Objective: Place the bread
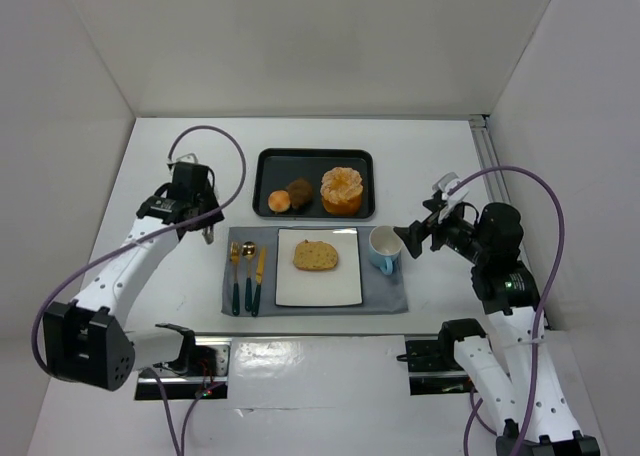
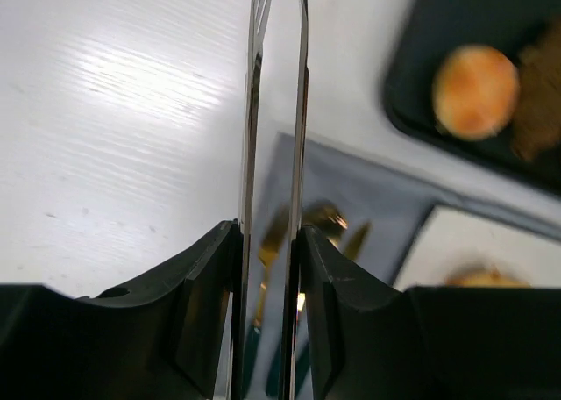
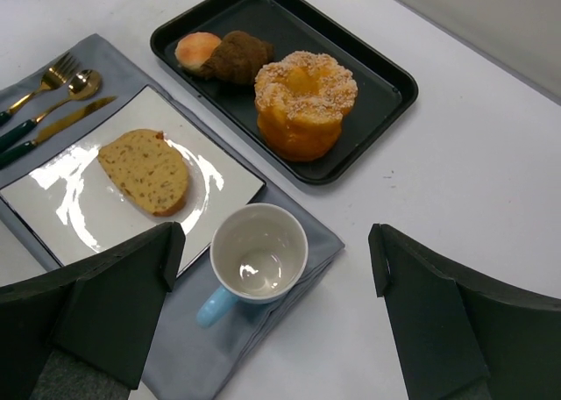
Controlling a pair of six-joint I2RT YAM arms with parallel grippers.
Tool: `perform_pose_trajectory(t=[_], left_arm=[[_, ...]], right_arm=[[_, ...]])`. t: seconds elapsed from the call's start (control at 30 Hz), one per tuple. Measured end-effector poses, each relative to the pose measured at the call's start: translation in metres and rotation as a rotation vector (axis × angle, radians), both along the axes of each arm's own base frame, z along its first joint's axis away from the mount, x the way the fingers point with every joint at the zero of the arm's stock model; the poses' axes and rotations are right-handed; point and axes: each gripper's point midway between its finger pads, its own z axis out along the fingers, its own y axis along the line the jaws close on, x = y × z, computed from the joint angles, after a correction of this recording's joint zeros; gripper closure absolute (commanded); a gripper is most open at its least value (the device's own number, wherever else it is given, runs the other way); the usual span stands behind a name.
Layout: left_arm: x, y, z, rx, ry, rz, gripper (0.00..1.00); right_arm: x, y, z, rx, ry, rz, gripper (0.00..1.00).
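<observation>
- R gripper: jaws spread wide, holds nothing; hovers by right side of cup, not touching.
- L gripper: pinching thin metal tongs, blades nearly together, nothing betw. them; by far-left corner of grey mat.
- White plate on mat: bread flat at centre.
- Cup right of plate: empty.
- Far: black tray w/ ring cake, 2 small rolls.

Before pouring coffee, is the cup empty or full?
Empty. The cup stands upright, and the right wrist view shows its bare white inside.
</observation>
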Motion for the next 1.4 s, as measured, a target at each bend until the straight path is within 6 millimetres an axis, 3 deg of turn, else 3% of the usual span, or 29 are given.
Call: perform_pose_trajectory(t=[0.23, 0.43, 0.6, 0.8, 1.07, 1.1, 1.13, 1.2, 1.4], left_arm=[[0.027, 0.068, -0.031, 0.109, 0.075, 0.184, 0.52], [0.040, 0.104, -0.063, 0.197, 0.183, 0.204, 0.44], [0.052, 0.121, -0.091, 0.215, 0.278, 0.190, 0.40], [0.043, 0.125, -0.128, 0.183, 0.391, 0.157, 0.40], [0.054, 0.126, -0.129, 0.135, 0.381, 0.150, 0.27], [0.054, 0.126, -0.129, 0.135, 0.380, 0.150, 0.21], [0.054, 0.126, -0.129, 0.134, 0.380, 0.150, 0.20], [0.052, 0.125, -0.127, 0.128, 0.373, 0.149, 0.00], [0.054, 0.116, -0.097, 0.090, 0.292, 0.134, 0.00]], right_arm=[[-0.004, 0.002, 0.002, 0.001, -0.010, 0.014, 0.00], [-0.006, 0.003, 0.000, 0.003, 0.002, 0.025, 0.00], [-0.004, 0.004, -0.003, 0.003, 0.017, 0.030, 0.00], [-0.002, 0.004, -0.007, 0.002, 0.033, 0.030, 0.00], [-0.001, 0.004, -0.010, 0.001, 0.046, 0.030, 0.00], [-0.001, 0.004, -0.010, 0.001, 0.047, 0.030, 0.00], [0.000, 0.004, -0.010, 0.001, 0.049, 0.030, 0.00], [0.000, 0.004, -0.011, 0.000, 0.052, 0.030, 0.00], [0.002, 0.005, -0.016, -0.001, 0.076, 0.030, 0.00]])
